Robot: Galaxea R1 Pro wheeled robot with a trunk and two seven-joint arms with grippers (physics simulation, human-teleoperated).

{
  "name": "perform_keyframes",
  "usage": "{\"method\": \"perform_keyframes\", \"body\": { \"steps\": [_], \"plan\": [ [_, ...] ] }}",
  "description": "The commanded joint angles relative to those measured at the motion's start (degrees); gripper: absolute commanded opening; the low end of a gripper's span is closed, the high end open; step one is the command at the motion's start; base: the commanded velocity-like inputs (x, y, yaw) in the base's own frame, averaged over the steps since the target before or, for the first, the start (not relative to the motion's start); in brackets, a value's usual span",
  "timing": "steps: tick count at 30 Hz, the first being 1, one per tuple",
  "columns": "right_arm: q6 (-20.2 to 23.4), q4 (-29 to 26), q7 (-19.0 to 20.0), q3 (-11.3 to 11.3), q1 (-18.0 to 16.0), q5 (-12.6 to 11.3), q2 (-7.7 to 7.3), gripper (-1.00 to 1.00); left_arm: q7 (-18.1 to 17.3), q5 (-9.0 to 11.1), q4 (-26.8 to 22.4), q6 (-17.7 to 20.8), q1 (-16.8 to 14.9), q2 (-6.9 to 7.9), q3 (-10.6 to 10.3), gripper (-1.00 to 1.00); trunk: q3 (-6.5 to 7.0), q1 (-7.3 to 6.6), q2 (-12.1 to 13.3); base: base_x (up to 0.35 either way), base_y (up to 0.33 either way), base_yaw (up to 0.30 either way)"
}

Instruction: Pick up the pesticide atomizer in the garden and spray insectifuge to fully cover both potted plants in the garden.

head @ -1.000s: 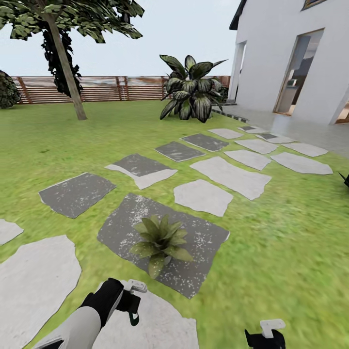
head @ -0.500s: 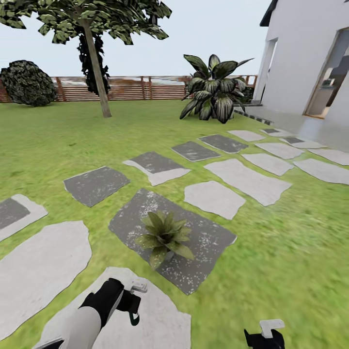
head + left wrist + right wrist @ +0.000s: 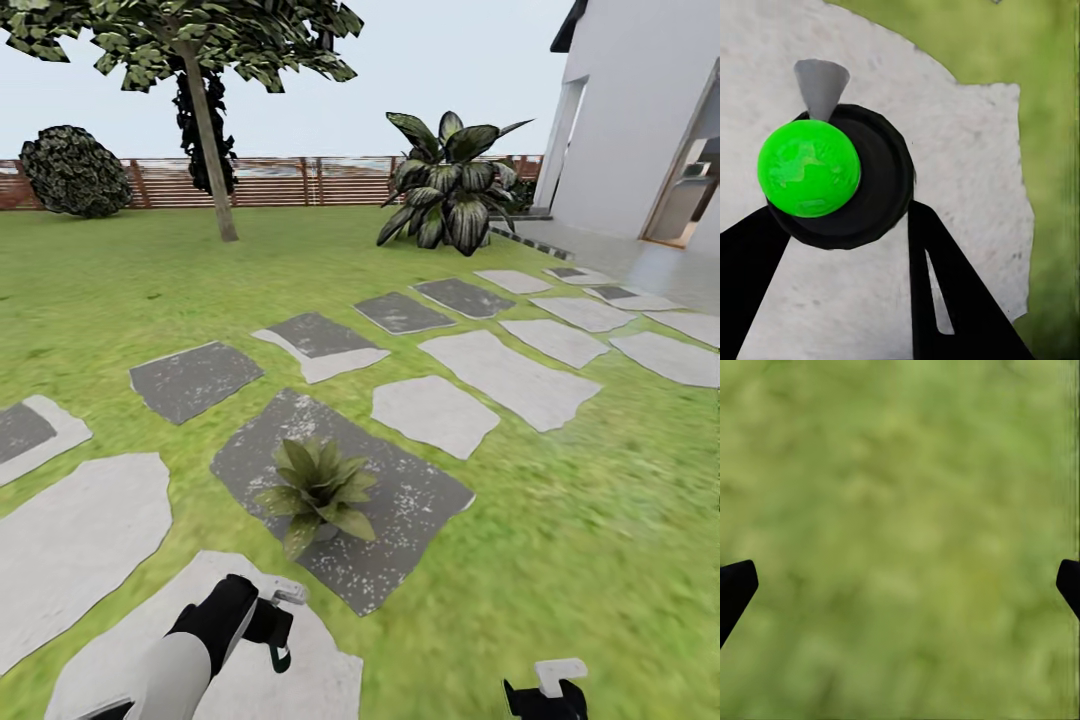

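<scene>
The atomizer (image 3: pixel 832 176) is gripped by the left gripper (image 3: pixel 844 225); the right gripper (image 3: pixel 900 585) hangs spread, empty. Spraying seems next: the nozzle must be aimed at the plant (image 3: pixel 315 492).

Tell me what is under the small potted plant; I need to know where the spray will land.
The potted plant sits on a dark grey speckled stepping slab set in the lawn. Its leaves cover the pot and the patch of slab beneath.

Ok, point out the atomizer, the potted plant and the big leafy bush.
pesticide atomizer (image 3: pixel 832 180), left wrist view, dark body.
potted plant (image 3: pixel 316 490), head view, rosette centre.
broad-leaved bush (image 3: pixel 445 180), head view, middle leaves.
</scene>
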Motion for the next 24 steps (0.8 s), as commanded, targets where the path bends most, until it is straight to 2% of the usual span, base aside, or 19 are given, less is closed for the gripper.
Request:
{"method": "perform_keyframes", "body": {
  "steps": [1,14,24],
  "plan": [
    [-0.2,0.0,0.0,-0.2,0.0,0.4,-0.01,1.0,-0.4,-0.6,-0.2,0.3,0.0,-0.08,0.4,-1.0,-0.05,0.0,0.0,0.117,-0.275,0.0],
    [-0.1,0.0,0.0,-0.2,0.0,0.5,0.07,1.0,-0.4,-0.6,-0.1,0.3,0.0,-0.19,0.4,-1.0,-0.05,0.0,0.0,0.117,-0.275,0.016],
    [-0.1,0.0,0.0,-0.2,0.0,0.5,0.08,1.0,-0.4,-0.6,-0.1,0.3,0.0,-0.15,0.4,-1.0,-0.05,0.0,0.0,0.117,-0.275,0.242]
  ]
}}
